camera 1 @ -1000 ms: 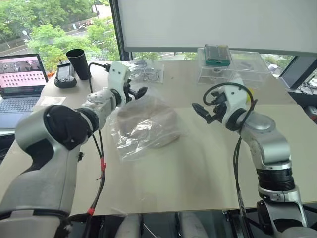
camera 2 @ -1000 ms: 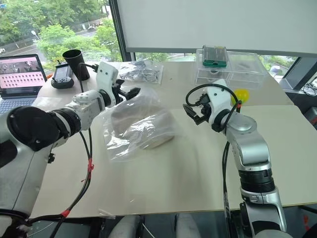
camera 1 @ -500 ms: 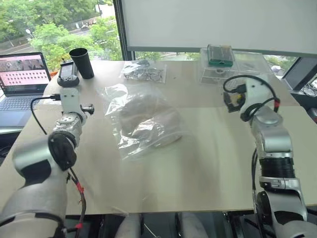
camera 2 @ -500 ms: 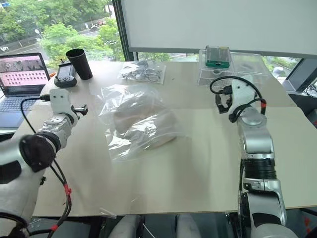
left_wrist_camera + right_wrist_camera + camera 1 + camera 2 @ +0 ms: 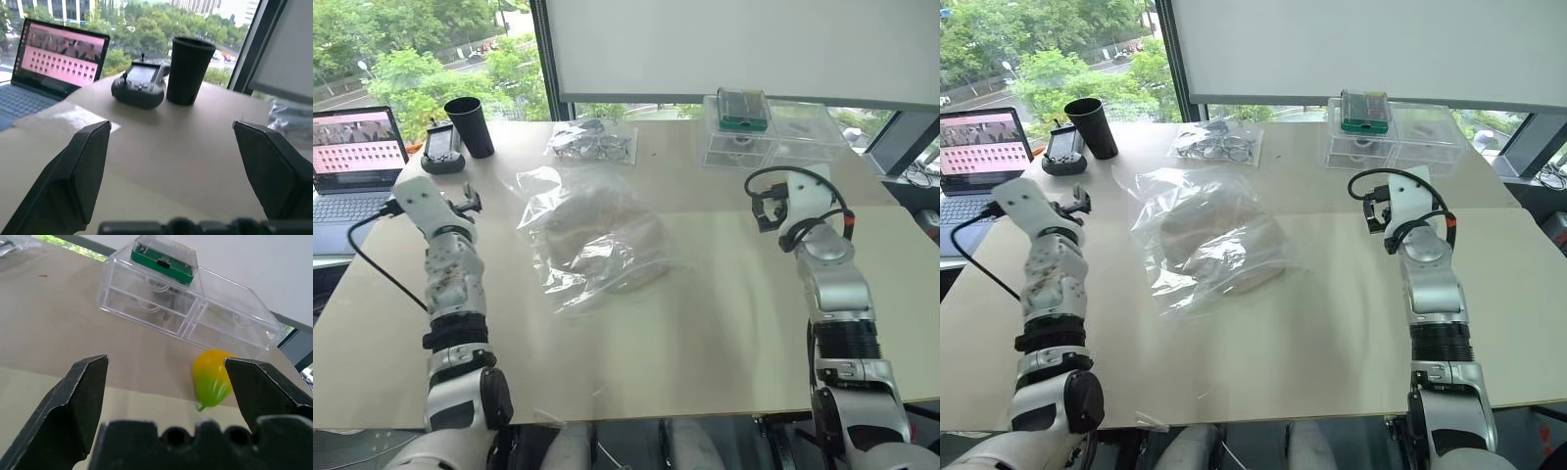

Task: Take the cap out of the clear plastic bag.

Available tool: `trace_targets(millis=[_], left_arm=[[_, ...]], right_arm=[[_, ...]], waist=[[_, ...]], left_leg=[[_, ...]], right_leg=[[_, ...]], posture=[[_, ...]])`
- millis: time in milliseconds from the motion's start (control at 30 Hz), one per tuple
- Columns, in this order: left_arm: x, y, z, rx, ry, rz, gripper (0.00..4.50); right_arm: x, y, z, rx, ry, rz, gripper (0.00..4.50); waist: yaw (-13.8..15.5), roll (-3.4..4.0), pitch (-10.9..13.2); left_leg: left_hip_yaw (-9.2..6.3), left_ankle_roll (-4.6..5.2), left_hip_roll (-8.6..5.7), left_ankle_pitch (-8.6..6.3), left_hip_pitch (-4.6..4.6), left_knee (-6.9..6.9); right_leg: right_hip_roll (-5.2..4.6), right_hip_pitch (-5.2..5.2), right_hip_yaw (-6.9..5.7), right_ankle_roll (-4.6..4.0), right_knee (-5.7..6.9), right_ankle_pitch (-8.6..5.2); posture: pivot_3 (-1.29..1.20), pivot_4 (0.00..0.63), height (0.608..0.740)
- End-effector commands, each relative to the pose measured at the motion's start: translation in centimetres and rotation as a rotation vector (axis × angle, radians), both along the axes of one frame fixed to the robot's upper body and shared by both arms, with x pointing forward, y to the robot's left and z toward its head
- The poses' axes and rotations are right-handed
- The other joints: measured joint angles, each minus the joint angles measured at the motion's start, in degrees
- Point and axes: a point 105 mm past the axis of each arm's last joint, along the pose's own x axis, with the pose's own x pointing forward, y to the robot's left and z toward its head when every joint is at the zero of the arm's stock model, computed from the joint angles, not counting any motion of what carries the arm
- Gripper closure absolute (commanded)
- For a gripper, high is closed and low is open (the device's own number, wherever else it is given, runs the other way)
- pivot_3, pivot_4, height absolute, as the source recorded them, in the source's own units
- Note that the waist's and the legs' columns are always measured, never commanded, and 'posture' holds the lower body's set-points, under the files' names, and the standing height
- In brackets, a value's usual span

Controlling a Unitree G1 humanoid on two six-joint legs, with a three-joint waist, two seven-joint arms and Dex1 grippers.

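- The cap [image 5: 607,238] lies inside the bag [image 5: 592,245], mid-bench [image 5: 705,333]; its cream crown shows through the crinkled plastic, and I see no part of it poking out; the bag lies flat on the bench, its open end hard to make out
- So the task, as I judge it, is not begun in any way that shows; the cap is fully bagged and nothing grips either thing
- Left claw [image 5: 465,202] hangs over the bench's left side, well apart from the bag, fingers spread wide and empty; its wrist view looks toward a black cup [image 5: 188,70], a controller [image 5: 139,87] and a laptop [image 5: 58,54]
- Right claw [image 5: 766,209] hangs over the right side, also well apart from the bag, released and empty; its wrist view faces a clear drawer box [image 5: 186,303] and a yellow-green toy fruit [image 5: 212,378]
- A smaller clear bag [image 5: 592,143] with dark wiry contents sits behind the big one; not the target
- Left to do, in my view: bring both claws in to the bag; pin or lift the plastic with one; find the mouth; pinch the cap with the other and draw it clear
- Likely snag: glossy film may slide or come along with the cap
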Motion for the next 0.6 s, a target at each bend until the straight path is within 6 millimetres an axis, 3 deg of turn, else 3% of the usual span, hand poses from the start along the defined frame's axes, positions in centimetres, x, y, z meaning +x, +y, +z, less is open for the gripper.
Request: trace_targets(millis=[33, 133, 233, 433, 600], left_arm=[[-1.1, -3.2, 3.1, 0.062, -0.122, -0.191, 0.21], [-2.5, -8.3, 3.6, 0.207, -0.113, -0.501, 0.21], [-5.6, -12.8, 2.0, 0.382, -0.024, -0.811, 0.21], [-10.4, -16.3, -0.3, 0.629, 0.099, -1.130, 0.21], [-11.7, -17.0, -0.5, 0.684, 0.119, -1.208, 0.21]], right_arm=[[-0.4, 0.7, 0.9, -0.021, -0.053, 0.025, 0.00], [-0.6, 0.9, 0.6, -0.013, -0.047, 0.032, 0.00], [-0.7, 1.1, 0.3, -0.010, -0.040, 0.042, 0.00], [-0.6, 1.1, 0.2, -0.008, -0.037, 0.041, 0.00], [-0.6, 1.0, 0.3, -0.009, -0.037, 0.038, 0.00]], waist=[[0.05, 0.00, 0.00], [-0.05, 0.00, 0.00], [-0.16, 0.03, -0.01], [-0.31, 0.04, -0.01], [-0.10, 0.09, 0.00]], left_leg=[[0.01, 0.00, 0.00, 0.00, 0.05, 0.00], [0.01, 0.00, 0.02, 0.00, 0.00, 0.00], [0.04, 0.00, 0.02, 0.00, -0.02, -0.01], [0.24, 0.01, 0.30, -0.01, 0.20, -0.02], [0.33, 0.01, 0.68, 0.00, 0.25, -0.02]], right_leg=[[0.00, 0.06, 0.00, 0.00, -0.02, 0.00], [0.03, 0.03, 0.01, 0.00, -0.06, 0.00], [0.04, -0.02, 0.06, -0.01, -0.05, -0.01], [0.38, 0.04, 0.28, -0.23, -0.06, 0.05], [0.79, 0.08, 0.34, -0.46, -0.24, 0.14]], posture=[[0.00, 0.150, 0.740], [0.00, 0.150, 0.740], [0.00, 0.150, 0.740], [0.00, 0.150, 0.740], [0.00, 0.150, 0.740]])
